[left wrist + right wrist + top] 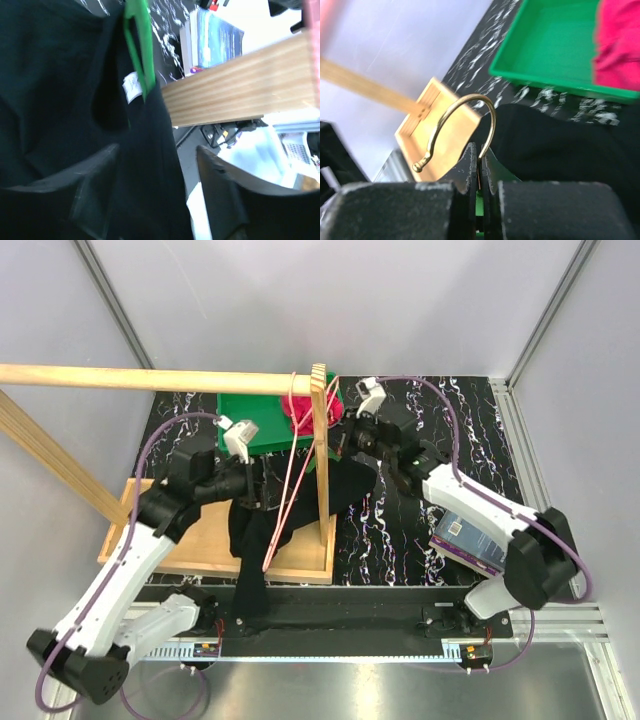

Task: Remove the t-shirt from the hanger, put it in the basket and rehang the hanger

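A black t-shirt (255, 550) hangs on a green hanger (140, 45) in front of the wooden rack, with its lower end trailing toward the table's near edge. My right gripper (481, 165) is shut on the stem of the hanger's brass hook (465, 120). It holds the hanger beside the rack's upright post (320, 450). My left gripper (157, 190) is open, and a fold of the black shirt (60, 100) lies between its fingers against the left one. A white label (131, 86) shows at the collar.
The wooden rack has a top bar (150, 378) and a flat base (200, 535). A pink hanger (290, 470) hangs from the bar. A green tray (255, 410) holding a red cloth (300, 410) sits behind. A purple book (470, 540) lies at the right.
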{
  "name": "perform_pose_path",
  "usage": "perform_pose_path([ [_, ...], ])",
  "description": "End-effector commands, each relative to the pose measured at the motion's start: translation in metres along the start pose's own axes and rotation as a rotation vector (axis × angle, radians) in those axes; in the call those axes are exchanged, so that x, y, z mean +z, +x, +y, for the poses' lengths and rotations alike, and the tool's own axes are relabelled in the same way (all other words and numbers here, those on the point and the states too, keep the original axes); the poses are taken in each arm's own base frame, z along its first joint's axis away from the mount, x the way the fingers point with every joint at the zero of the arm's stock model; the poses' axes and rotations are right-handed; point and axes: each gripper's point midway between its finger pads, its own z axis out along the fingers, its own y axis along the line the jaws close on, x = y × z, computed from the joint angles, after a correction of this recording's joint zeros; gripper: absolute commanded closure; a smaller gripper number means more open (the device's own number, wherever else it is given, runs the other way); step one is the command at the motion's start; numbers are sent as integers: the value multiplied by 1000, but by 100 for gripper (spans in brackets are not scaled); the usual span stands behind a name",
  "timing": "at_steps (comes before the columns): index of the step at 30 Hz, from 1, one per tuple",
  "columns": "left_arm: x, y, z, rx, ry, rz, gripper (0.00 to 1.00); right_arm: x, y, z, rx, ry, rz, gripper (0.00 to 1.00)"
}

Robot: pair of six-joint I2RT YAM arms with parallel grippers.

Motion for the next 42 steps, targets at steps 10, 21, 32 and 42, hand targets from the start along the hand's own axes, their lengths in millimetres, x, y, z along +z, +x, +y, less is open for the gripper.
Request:
perform_pose_path([
  [10, -59, 3, -4, 74, -115, -197, 20, -34, -71, -2, -40, 188, -203, 100],
  [21, -52, 41, 21, -8, -156, -143, 28, -39, -81, -1, 13, 221, -231, 100],
  [32, -79, 32, 35, -6, -311, -231, 99, -44, -86, -15, 30, 316, -251, 100],
  [42, -178, -22, 28, -12, -493, -700, 100, -49, -84, -33, 40, 403, -266, 100],
])
